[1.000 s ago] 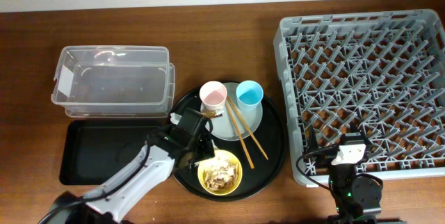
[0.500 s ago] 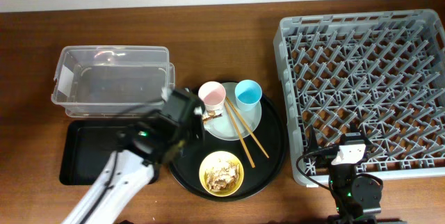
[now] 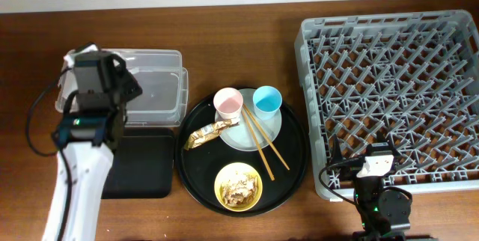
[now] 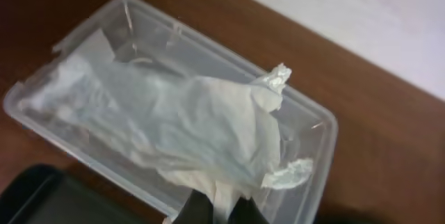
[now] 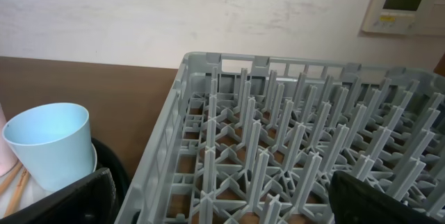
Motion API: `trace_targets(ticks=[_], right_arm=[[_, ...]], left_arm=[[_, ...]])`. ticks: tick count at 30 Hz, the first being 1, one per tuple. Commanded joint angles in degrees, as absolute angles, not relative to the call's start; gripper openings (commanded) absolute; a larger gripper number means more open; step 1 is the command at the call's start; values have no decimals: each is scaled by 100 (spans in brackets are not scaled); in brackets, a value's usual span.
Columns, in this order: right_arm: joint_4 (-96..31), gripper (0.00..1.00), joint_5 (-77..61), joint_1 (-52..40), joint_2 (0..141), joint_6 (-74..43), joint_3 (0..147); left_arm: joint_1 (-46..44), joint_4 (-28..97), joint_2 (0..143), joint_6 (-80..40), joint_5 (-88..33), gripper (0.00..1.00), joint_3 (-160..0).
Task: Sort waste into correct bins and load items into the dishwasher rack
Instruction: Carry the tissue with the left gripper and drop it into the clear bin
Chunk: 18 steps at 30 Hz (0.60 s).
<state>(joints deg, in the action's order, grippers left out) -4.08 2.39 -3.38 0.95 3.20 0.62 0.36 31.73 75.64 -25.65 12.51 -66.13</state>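
Note:
My left gripper [image 3: 84, 60] is shut on the crumpled white tissue [image 4: 188, 126] and holds it over the left end of the clear tub [image 3: 150, 91]. The tissue [image 3: 78, 52] spreads above the tub [image 4: 316, 130]; only my dark fingertips [image 4: 198, 211] show under it. Partly under my arm lies the flat black tray [image 3: 142, 166]. The gold-brown wrapper [image 3: 209, 132], pink cup [image 3: 228, 102], blue cup [image 3: 268, 100], plate [image 3: 258, 127], chopsticks [image 3: 260, 142] and yellow bowl [image 3: 238, 185] of food scraps sit on the round tray. My right gripper [image 5: 226, 203] stands open at the front edge of the rack [image 3: 393, 95].
The large round black tray [image 3: 288, 170] lies between the bins and the rack. In the right wrist view the blue cup [image 5: 52, 144] stands just left of the rack's wall [image 5: 163, 161]. Bare wooden table runs along the back, by a pale wall.
My left gripper shut on the tissue at the round tray, then swung left and back to hang it over the clear tub. This uncovered the wrapper. The right arm has not moved.

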Motion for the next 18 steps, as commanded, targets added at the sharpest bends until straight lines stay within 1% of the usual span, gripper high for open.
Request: trace_targets(ticks=[1,3,4,5,6,7,8,9,13,16,17,18], right_arm=[[-434,99,329,-370,62,314,32],[-434,98,329,-370,62,314,32],[-434,99,329,-370,62,314,32],[-434,98,329,-370,62,314,32],[-434,98,329,-370,62,314,32],[-434,98,329,-370,62,314,32],[-434,99,329,-370,64,314,32],[-434,99,327,-370,64,314,32],[-434,99,327,-370,62,314,32],[-434,99,329,-370,62,314,32],[-434,98,329,-370,62,311,32],[-434,99,329,-370,62,314,32]], left_arm=[[60,2729,8556,-2453,1295,1,-6648],[60,2307,9166,-2340,1293,1,-6648],[60,2202,9386,-2342,1295,12,-6648],[60,2187,9441,-2340,1297,34,-6648],[60,2187,9445,-2338,1297,42,-6648],[60,2158,9413,-2263,1293,63,-6650],[60,2147,9345,-2211,1293,76,-6650],[58,2167,9201,-2038,1288,79,-6654],[-67,2615,8311,-1678,1173,79,-6654],[-414,3828,7352,-768,-904,68,-6654],[-561,4077,7273,-659,-974,64,-6654],[-801,4427,7223,-489,-967,58,-6654]])
